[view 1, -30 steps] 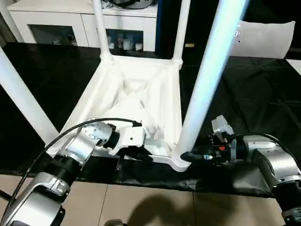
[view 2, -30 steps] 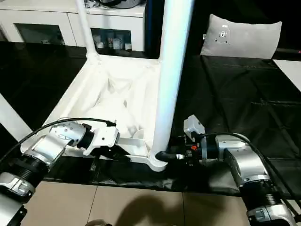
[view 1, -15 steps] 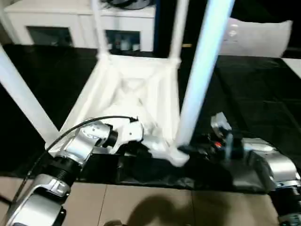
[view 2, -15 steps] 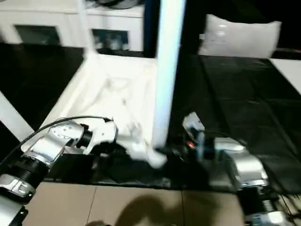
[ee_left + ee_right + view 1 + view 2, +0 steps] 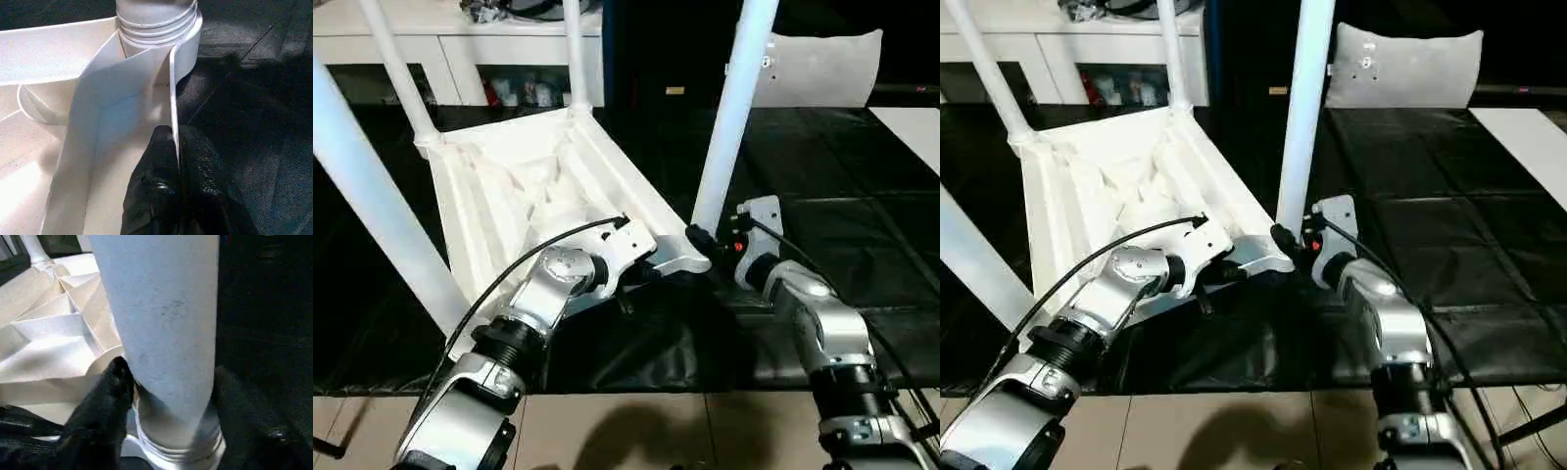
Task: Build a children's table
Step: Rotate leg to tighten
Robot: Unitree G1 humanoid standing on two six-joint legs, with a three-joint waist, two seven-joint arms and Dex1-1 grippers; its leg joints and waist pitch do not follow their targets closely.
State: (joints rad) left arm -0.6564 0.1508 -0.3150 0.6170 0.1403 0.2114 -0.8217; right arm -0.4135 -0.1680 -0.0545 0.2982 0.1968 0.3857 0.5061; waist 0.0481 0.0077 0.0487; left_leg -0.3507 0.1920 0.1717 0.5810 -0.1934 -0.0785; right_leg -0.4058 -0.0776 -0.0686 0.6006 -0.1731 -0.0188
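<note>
The white children's table lies upside down on the black cover, its ribbed underside facing up. Legs stand in its corner sockets, at the near left and at the back. My left gripper is shut on the thin rim of the tabletop beside the near right corner socket; the left wrist view shows its fingers pinching that rim. My right gripper is shut on the base of the near right leg, one finger on each side just above the threaded socket.
A white cabinet stands behind the table. A pale cushion lies at the back right. The black cover spreads to the right, with a white surface past it. Tan floor tiles show below the front edge.
The view has shifted. The tabletop has turned on the black cover, and its gripped corner now lies farther from the front edge. Both grippers have stayed on their holds.
</note>
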